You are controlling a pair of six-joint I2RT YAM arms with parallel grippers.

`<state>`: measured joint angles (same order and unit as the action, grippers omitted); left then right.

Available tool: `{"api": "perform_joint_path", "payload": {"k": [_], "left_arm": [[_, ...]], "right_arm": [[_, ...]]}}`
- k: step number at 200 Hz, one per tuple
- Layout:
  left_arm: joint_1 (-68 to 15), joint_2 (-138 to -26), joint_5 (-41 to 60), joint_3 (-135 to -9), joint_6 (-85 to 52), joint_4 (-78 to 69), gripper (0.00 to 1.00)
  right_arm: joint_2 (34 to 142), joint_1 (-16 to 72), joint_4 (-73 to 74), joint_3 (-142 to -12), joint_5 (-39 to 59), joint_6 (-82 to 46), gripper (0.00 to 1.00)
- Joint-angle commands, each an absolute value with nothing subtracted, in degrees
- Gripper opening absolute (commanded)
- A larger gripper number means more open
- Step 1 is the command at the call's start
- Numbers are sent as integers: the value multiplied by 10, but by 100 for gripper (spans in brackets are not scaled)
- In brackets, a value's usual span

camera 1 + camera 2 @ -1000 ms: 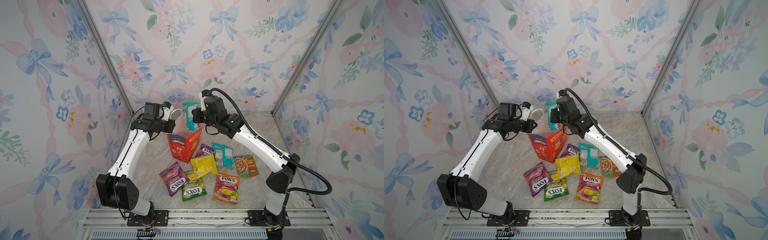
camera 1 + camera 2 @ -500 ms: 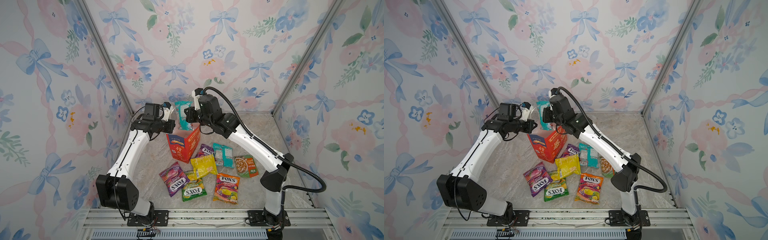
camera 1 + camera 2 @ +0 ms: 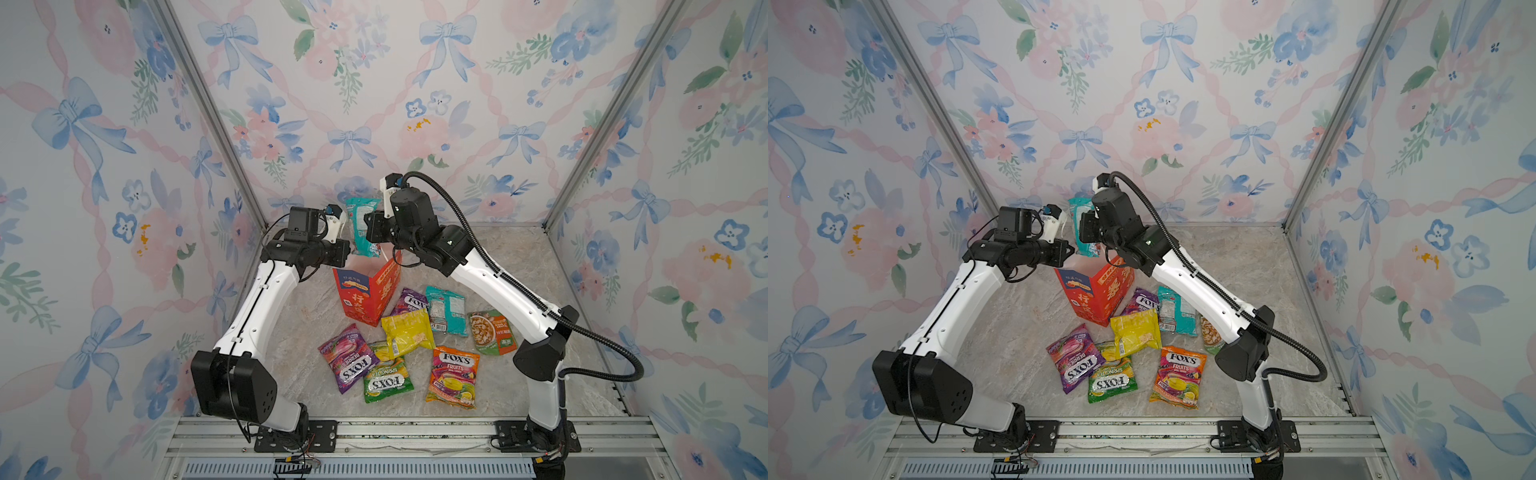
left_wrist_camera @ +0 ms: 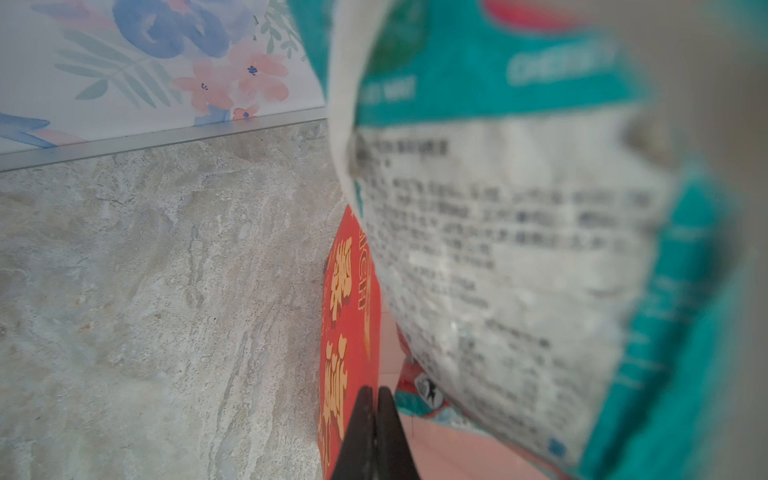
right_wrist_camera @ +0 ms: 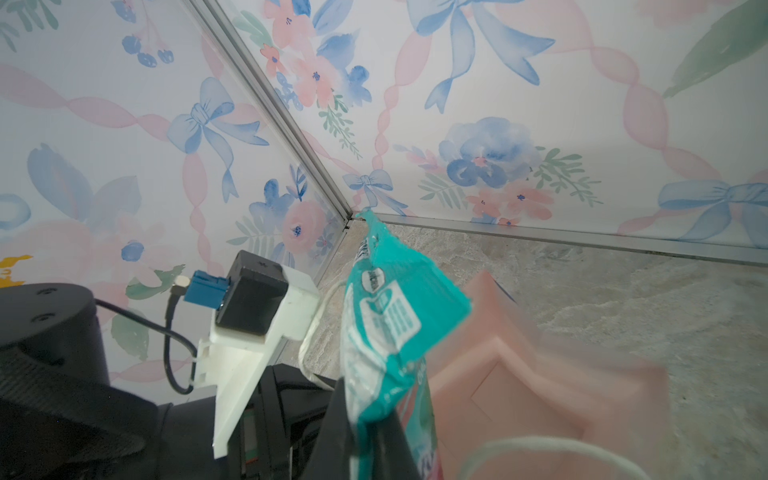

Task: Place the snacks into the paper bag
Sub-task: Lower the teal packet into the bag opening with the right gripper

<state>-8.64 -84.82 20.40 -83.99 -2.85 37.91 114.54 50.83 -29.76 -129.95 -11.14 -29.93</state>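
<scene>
The right gripper (image 5: pixel 365 419) is pinching a teal packet (image 5: pixel 399 299) by its side edge, and its two black fingers are pressed onto the shiny wrap. In both top views the teal packet (image 3: pixel 362 224) is held upright beside the right gripper's fingers, right over the open top of the bag (image 3: pixel 365 297). Its low end is at the mouth of the bag, but I cannot tell if it dips inside.

The left gripper (image 4: pixel 375 392) has its fingers pressed together. The tips sit at the top edge of the bag (image 4: pixel 349 316), where the red outside meets the pale inside. I cannot tell if paper is caught between them. A white cord (image 5: pixel 309 336) of the bag loops just beside this gripper.

The bag stands up on the table (image 3: pixel 540 257), near the back, between the two arms.

The other snacks lie flat on the table in front of the bag:
- A purple packet (image 3: pixel 349 357) and a green packet (image 3: pixel 386 376) lie side by side and touch.
- A yellow packet (image 3: pixel 407 332) lies partly on the green one and on a second purple packet (image 3: pixel 409 301), which is next to the bag.
- A second teal packet (image 3: pixel 446 309) lies to the right of the yellow one.
- An orange-green packet (image 3: pixel 492 332) lies to the right of that, by the right arm.
- An orange packet (image 3: pixel 453 376) lies nearest the front
</scene>
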Motion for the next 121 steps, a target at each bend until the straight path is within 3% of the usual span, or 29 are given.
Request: {"api": "perform_joint_path", "payload": {"k": [1, 60, 121], "left_arm": [[-88, -835, 202, -829, -34, 395, 0], [-87, -836, 191, -828, -38, 396, 0], [-87, -841, 189, -832, -42, 396, 0]], "right_arm": [[1138, 517, -279, -1285, -152, -291, 0], [1065, 517, -245, -1173, -198, -272, 0], [1021, 516, -222, -1102, -180, -291, 0]]}}
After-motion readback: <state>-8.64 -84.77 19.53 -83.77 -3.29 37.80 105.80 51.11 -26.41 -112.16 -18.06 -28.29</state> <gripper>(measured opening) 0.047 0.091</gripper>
